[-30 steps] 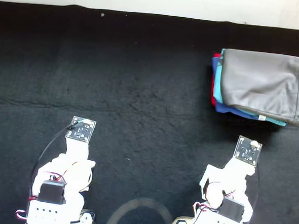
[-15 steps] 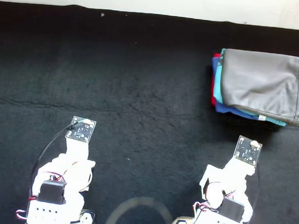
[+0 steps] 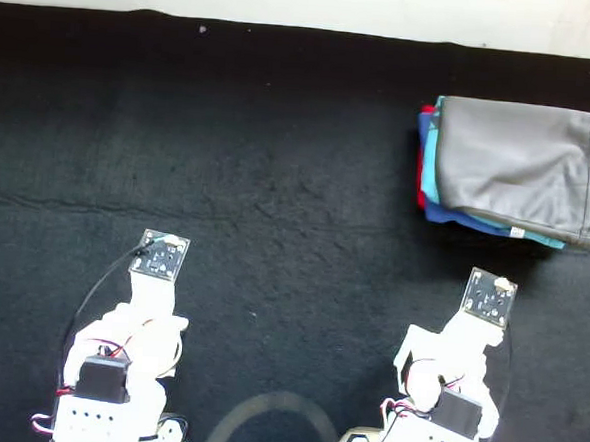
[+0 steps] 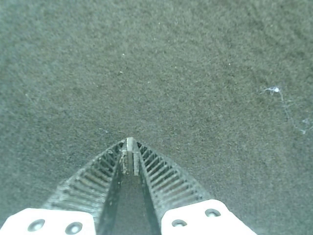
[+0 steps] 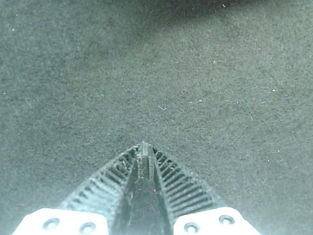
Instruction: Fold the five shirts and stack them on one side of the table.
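Stack of folded shirts (image 3: 513, 172) is lying at the far right of the table (image 3: 281, 130), well apart from one arm and near the other. A grey shirt (image 3: 529, 160) is sitting on top. A teal edge (image 3: 429, 184), a red edge (image 3: 421, 194) and a blue edge (image 3: 451, 217) are peeking out beneath it. Four colours are showing; whether a fifth shirt is lying within cannot be told from above.

One arm (image 3: 132, 341) is sitting drawn back at the near edge toward the left of the high view. The other arm (image 3: 451, 371) is sitting at the near edge toward the right, short of the stack's near side. The left gripper (image 4: 129, 149) is pointing at bare black cloth, its jaws pressed together at the tips with nothing between them. The right gripper (image 5: 143, 152) is standing likewise: jaws closed tip to tip, gripping nothing, bare cloth beneath.

Judgement: folding and stacking are looking complete or very nearly so, every shirt in view lying in the stack, and both arms are sitting in what reads as a parked pose. The next move is calling for a count of the layers. Should one be wanting, a further shirt would need spreading flat and both grippers opening to take its edges. Otherwise no handling is wanted, since prodding the stack is risking a skewed pile.
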